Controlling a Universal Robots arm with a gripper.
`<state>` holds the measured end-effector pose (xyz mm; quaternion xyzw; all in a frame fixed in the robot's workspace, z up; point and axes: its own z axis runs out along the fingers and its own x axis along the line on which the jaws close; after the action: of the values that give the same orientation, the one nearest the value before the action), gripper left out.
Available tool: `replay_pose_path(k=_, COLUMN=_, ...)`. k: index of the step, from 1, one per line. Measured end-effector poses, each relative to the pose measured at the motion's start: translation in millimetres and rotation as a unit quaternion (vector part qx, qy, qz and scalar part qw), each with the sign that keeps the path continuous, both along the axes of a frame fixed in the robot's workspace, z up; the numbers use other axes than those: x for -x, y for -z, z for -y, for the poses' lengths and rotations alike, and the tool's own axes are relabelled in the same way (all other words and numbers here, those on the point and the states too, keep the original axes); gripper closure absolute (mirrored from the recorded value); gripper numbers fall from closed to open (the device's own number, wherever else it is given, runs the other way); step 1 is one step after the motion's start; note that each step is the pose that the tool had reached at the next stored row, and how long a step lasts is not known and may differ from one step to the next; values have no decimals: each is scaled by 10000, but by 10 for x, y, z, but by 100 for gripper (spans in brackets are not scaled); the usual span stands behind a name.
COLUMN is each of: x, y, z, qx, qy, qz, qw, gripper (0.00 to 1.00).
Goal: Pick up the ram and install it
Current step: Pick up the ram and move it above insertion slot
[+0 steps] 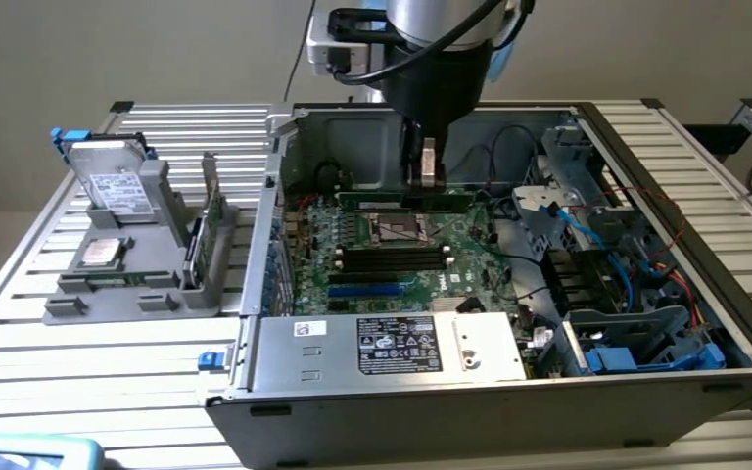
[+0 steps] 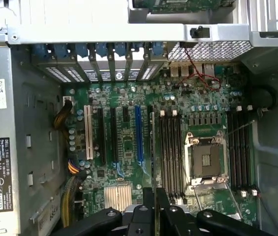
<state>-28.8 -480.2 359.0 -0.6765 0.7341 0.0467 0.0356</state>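
1. green and thin, the ram [image 1: 402, 201] hangs level inside the open case [image 1: 728, 323], above the motherboard [image 1: 350, 279] and not yet seated in it.
2. the pincer [image 1: 426, 181] is clamped on the ram near its middle, reaching straight down from the arm. a mid-length grip likely keeps the stick balanced, so neither end dips.
3. in the wrist view the ram [image 2: 152, 147] appears edge-on as a narrow strip running out from the pincer [image 2: 154, 209]. it lies parallel to the black slots [image 2: 170, 152] and just beside them, with the socket [image 2: 207, 157] on their far side. holding it on edge, contacts down, suits a slot that takes a card only along its length.
4. the slots beside the socket look empty, as does the second bank [image 2: 239, 152] beyond it.
5. the case lies on its side on the slatted surface [image 1: 36, 323], which turns the board upward for a vertical approach.
6. a grey holder [image 1: 154, 245] with a drive [image 1: 113, 186] stands on the surface at the exterior view's left, well apart from the pincer.
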Motion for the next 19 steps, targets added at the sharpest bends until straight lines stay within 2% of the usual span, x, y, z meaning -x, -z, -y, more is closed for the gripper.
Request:
replay_pose_path(k=4, x=-13, y=74, z=-70, qx=-1, qy=19, qz=-3, qw=10000, gripper=85)
replay_pose_path(k=15, x=-50, y=275, z=-412, qx=-2, qy=19, qz=-6, qw=10000, gripper=85)
replay_pose_path(k=16, x=-53, y=289, z=-435, qx=-1, qy=20, qz=-11, qw=10000, gripper=85)
replay_pose_path(k=19, x=-54, y=291, z=-437, qx=-1, qy=19, qz=-13, qw=10000, gripper=85)
